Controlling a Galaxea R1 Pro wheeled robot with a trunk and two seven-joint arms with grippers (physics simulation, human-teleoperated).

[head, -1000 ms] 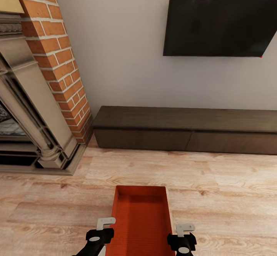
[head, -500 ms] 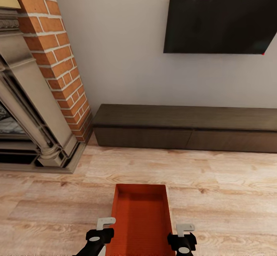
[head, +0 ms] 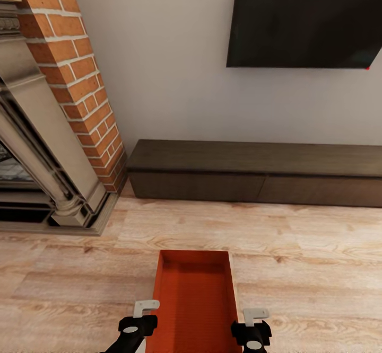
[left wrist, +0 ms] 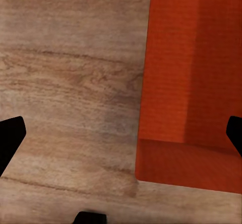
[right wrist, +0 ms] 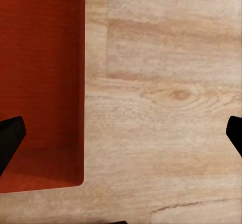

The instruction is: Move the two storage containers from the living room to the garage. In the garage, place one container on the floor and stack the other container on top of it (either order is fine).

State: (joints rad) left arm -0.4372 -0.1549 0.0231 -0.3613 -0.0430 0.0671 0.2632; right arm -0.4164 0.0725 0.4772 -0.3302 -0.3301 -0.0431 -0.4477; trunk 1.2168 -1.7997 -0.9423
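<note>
Orange-red storage container (head: 194, 302) sits lengthwise on the wood-plank floor (head: 307, 268) just ahead of the robot, left gripper (left wrist: 121, 133) and right gripper (right wrist: 121, 133) flanking its long sides, both jaws spread wide and holding nothing, dark bench (head: 254, 171) and TV (head: 305, 19) beyond.

storage container (head: 194, 300) on plank floor (head: 307, 268) straight ahead of robot, left gripper (head: 139, 318) just left of it, right gripper (head: 251, 324) just right — bench (head: 254, 173) behind along wall, TV (head: 305, 19) above bench, fireplace (head: 48, 130) far left
</note>
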